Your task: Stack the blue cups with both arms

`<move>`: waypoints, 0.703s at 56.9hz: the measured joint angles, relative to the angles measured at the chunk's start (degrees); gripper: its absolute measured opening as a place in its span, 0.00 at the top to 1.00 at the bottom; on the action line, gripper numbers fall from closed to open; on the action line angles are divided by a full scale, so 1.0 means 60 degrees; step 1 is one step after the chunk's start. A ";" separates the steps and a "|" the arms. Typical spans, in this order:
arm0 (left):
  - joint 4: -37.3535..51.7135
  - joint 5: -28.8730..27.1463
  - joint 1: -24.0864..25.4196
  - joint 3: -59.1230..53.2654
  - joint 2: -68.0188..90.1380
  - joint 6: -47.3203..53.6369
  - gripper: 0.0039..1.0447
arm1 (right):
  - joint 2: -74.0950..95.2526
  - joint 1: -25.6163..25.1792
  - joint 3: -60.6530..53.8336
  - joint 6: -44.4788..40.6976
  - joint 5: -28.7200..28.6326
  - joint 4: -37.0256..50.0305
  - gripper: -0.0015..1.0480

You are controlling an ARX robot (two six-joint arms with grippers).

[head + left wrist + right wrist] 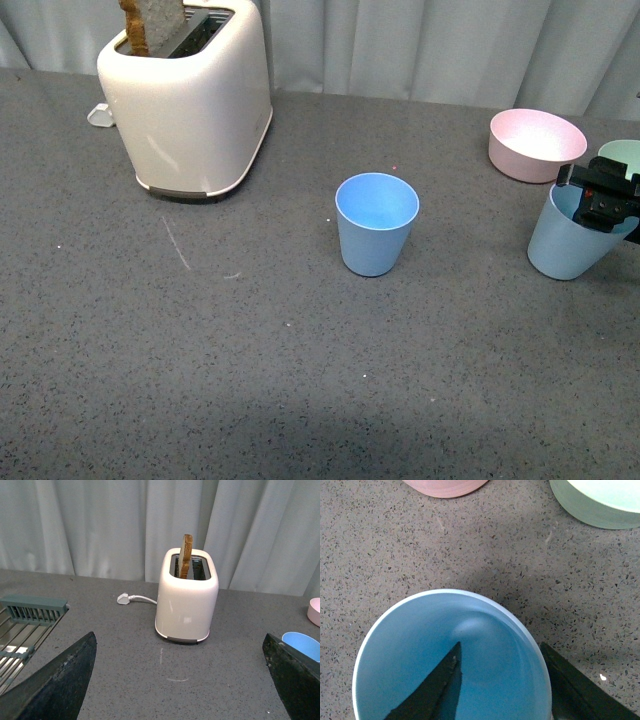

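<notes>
One blue cup (376, 225) stands upright in the middle of the grey counter; its rim (302, 644) peeks past a finger in the left wrist view. A second blue cup (565, 245) sits at the far right, leaning a little. My right gripper (608, 205) is open and straddles that cup's wall. In the right wrist view one finger (435, 685) is inside the cup (445, 630) and the other finger (575, 690) is outside it, with the right gripper (500, 647) over the rim. My left gripper (178, 647) is open and holds nothing; it does not show in the front view.
A white toaster (190, 100) with a slice of toast stands at the back left, its plug (123, 598) lying behind it. A pink bowl (535, 143) and a pale green bowl (622, 155) sit just behind the right cup. A dish rack (25, 625) lies far left.
</notes>
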 joint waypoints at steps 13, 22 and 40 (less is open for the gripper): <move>0.0004 0.0000 0.0000 0.0000 0.0000 0.0004 0.06 | 0.0011 -0.0015 -0.0004 0.0149 -0.0055 0.0007 0.99; 0.0004 0.0000 0.0000 0.0000 0.0000 0.0004 0.06 | -0.0452 0.0029 -0.0025 0.0488 -0.0860 -0.0295 0.99; 0.0004 0.0000 0.0000 0.0000 0.0000 0.0004 0.06 | -0.2116 0.1504 0.0124 0.1555 -0.3191 -0.1242 0.99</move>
